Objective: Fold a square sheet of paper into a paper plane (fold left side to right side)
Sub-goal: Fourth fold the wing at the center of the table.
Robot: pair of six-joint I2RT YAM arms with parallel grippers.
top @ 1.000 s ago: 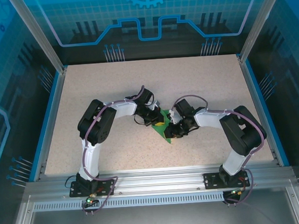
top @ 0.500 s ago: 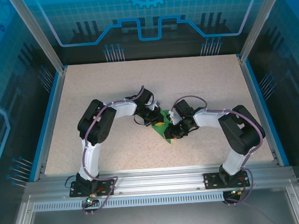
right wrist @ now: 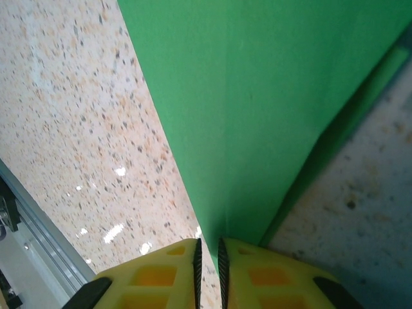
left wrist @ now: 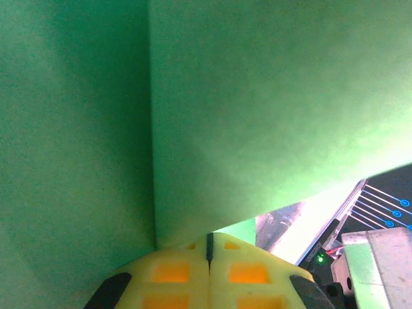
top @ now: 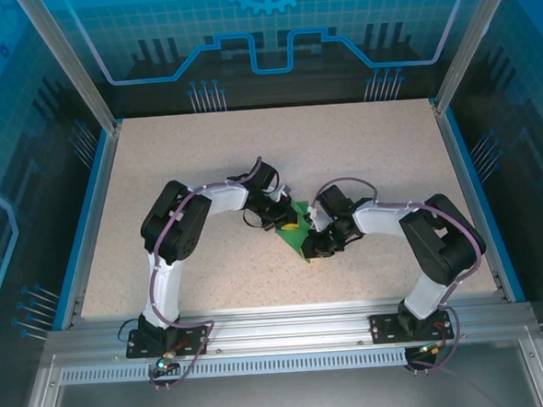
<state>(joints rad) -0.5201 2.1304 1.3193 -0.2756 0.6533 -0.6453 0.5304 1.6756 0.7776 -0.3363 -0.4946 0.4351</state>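
The sheet of paper (top: pixel 296 239) lies a little toward 6 o'clock from the middle of the table (top: pixel 361 152). It is folded into a narrow green wedge whose tip points to about 6 o'clock. It sits between the two grippers, in the same spot and shape as a second ago.

The left gripper (top: pixel 288 223) reaches onto the paper from 10 o'clock and has not shifted. In the left wrist view its yellow fingers (left wrist: pixel 174 273) are pressed together, with only a thin dark seam between them. The green paper (left wrist: pixel 257 116) stands right against their tips, with a straight crease running from 12 to 6 o'clock. I cannot tell whether any paper is caught in that seam.

The right gripper (top: pixel 313 244) comes in from about 2 to 3 o'clock at the wedge's lower edge. Compared with a second ago, its wrist has slid slightly toward 6 o'clock. The cable loop above it now sits a bit more to the 6 o'clock side.

In the right wrist view the right gripper (right wrist: pixel 207 248) has its jaws drawn nearly together. A narrow slit remains, and the folded edge of the paper (right wrist: pixel 257 96) tapers straight into it, not yet pinched there. The speckled table (right wrist: pixel 77 129) shows on both sides of the green.
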